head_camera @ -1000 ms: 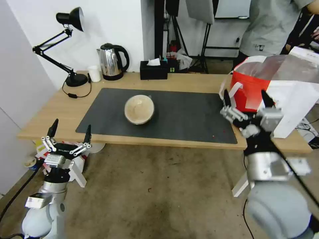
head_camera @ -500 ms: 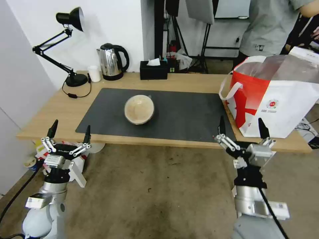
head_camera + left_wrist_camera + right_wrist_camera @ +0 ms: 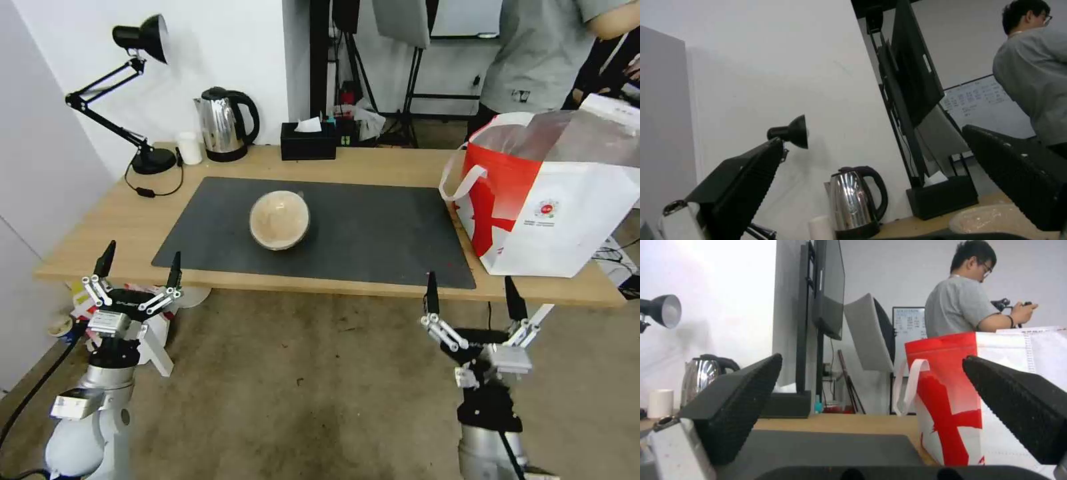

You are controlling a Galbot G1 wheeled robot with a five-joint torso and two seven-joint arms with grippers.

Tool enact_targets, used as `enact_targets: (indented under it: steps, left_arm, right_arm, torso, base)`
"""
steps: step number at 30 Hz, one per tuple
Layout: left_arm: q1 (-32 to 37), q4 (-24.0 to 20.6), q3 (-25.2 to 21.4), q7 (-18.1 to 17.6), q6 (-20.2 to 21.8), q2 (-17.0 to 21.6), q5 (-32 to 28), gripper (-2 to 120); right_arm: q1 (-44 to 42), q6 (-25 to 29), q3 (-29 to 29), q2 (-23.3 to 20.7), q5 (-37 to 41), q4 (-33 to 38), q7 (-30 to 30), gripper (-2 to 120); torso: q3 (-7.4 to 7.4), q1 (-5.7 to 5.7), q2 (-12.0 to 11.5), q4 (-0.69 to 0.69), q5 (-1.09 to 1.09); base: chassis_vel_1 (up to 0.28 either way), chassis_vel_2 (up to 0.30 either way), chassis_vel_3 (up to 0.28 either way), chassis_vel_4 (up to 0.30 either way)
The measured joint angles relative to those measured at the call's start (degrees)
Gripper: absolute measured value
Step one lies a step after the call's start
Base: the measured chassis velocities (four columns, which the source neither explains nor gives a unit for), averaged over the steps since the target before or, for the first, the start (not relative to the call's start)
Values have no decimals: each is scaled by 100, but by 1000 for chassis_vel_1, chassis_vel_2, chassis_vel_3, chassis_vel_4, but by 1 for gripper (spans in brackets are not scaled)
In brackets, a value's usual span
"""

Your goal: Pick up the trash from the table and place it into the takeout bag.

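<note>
Now right gripper (image 3: 470, 298) dropped from bag (image 3: 567, 220) to below near table (image 3: 373, 163) edge, fingers apart, empty. Left gripper (image 3: 139, 264) unmoved near left, fingers apart. Bowl (image 3: 279, 219) remains mid-mat (image 3: 373, 233). Likely last trash left; bag far right.

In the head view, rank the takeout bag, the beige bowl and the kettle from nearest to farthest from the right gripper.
From the right gripper, open below the table's near edge:
1. Takeout bag, just beyond it on the table's right end.
2. Beige bowl, mid-mat, toward the left.
3. Kettle, at the far left back edge.
</note>
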Motion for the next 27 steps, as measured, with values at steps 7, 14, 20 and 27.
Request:
enact_targets:
  steps: [7, 14, 20, 27]
  left_arm:
    - [9, 11, -24, 4, -22, 0, 0, 100]
    - [23, 11, -56, 7, -33, 0, -10, 100]
    - [26, 0, -67, 9, -34, 1, -15, 100]
    - [30, -8, -70, 12, -34, 1, -22, 100]
  right_arm:
    - [-32, 107, -74, 10, -171, -69, 31, 100]
    - [-11, 106, -138, -2, -227, -49, 31, 100]
    - [-27, 104, -152, -14, -254, -1, 30, 100]
    - [-56, 101, -214, -15, -290, 44, 21, 100]
  torso:
    - [0, 0, 0, 0, 0]
    - [0, 0, 0, 0, 0]
    - [0, 0, 0, 0, 0]
    - [0, 0, 0, 0, 0]
  base:
    - [0, 0, 0, 0]
    - [0, 0, 0, 0]
    - [0, 0, 0, 0]
    - [0, 0, 0, 0]
